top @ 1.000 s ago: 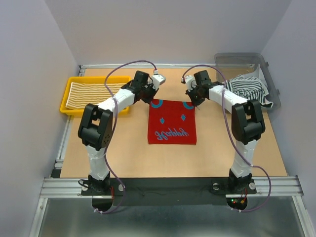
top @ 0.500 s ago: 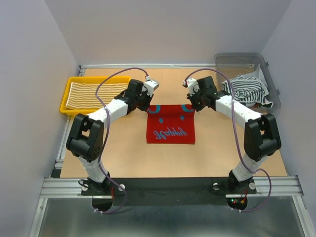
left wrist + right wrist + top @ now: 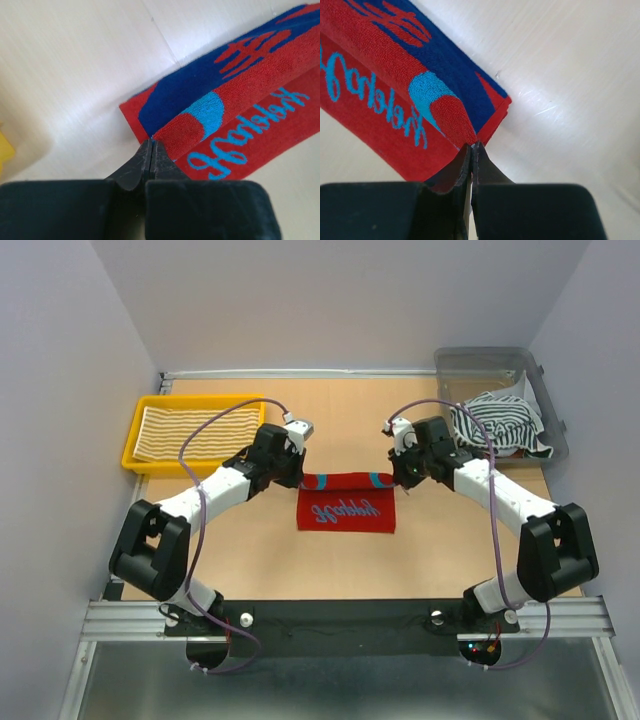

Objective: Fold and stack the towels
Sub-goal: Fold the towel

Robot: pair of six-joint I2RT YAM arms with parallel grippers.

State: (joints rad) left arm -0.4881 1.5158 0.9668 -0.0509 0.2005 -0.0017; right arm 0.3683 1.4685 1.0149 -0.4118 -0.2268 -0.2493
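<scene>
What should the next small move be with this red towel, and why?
Probably draw both pinched corners of the red towel toward its near edge, then lower them: the left gripper and right gripper each hold a far corner, and the fold is only partway over.

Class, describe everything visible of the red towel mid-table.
The red towel is soft terry cloth with light-blue script and arcs, its reverse dark blue with red motifs. It lies flat on the tan table, far edge lifted and turned over toward the front. Shut jaws pinch each far corner.
</scene>
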